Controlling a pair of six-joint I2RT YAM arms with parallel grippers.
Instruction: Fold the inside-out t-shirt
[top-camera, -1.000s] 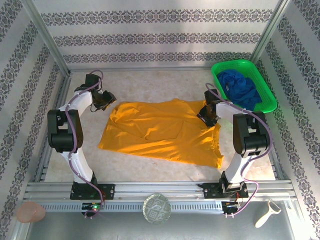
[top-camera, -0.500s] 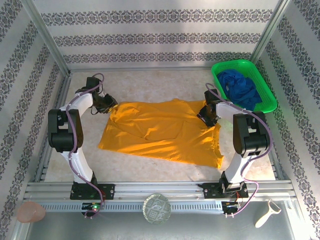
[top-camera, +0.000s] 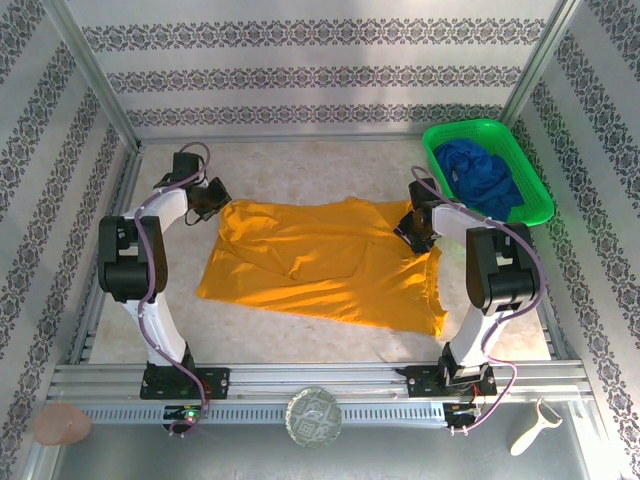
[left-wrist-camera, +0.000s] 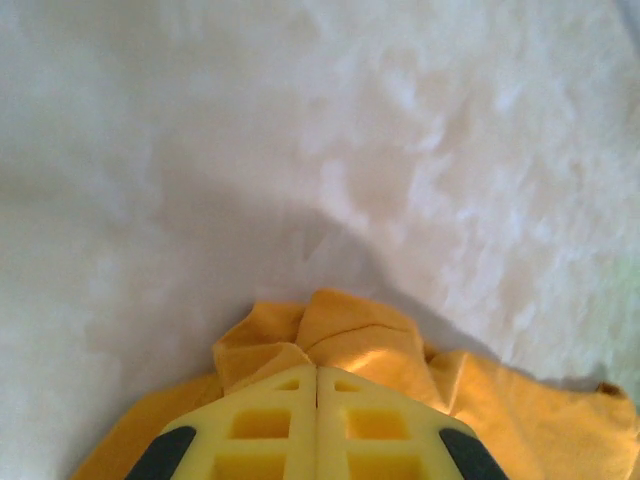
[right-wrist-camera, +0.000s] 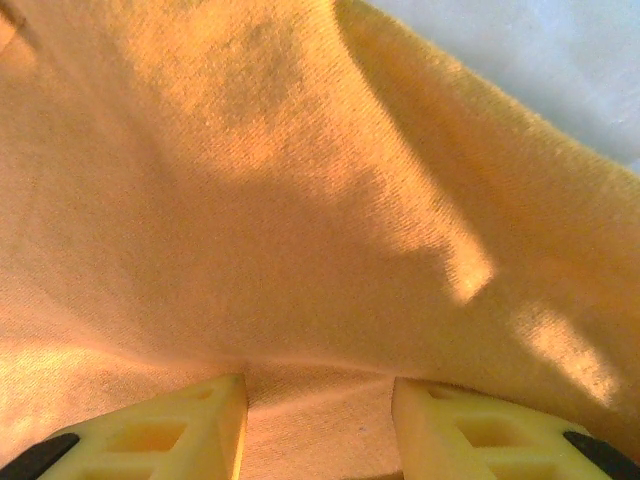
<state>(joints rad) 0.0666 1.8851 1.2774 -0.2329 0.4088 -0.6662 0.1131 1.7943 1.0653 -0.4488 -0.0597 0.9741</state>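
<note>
Left gripper (top-camera: 212, 196) pinching the far-left corner of the inside-out t-shirt (top-camera: 320, 262); the first fold is being set up.
Top view: the shirt lies spread on the tabletop (top-camera: 300, 165), right gripper (top-camera: 410, 232) at its far-right edge. Left wrist: gripper (left-wrist-camera: 317, 368) pressed together on a puckered corner (left-wrist-camera: 350, 325). Right wrist: gripper (right-wrist-camera: 318, 390) spread, cloth (right-wrist-camera: 250, 200) between the fingers; it likely needs to close before both lift.
</note>
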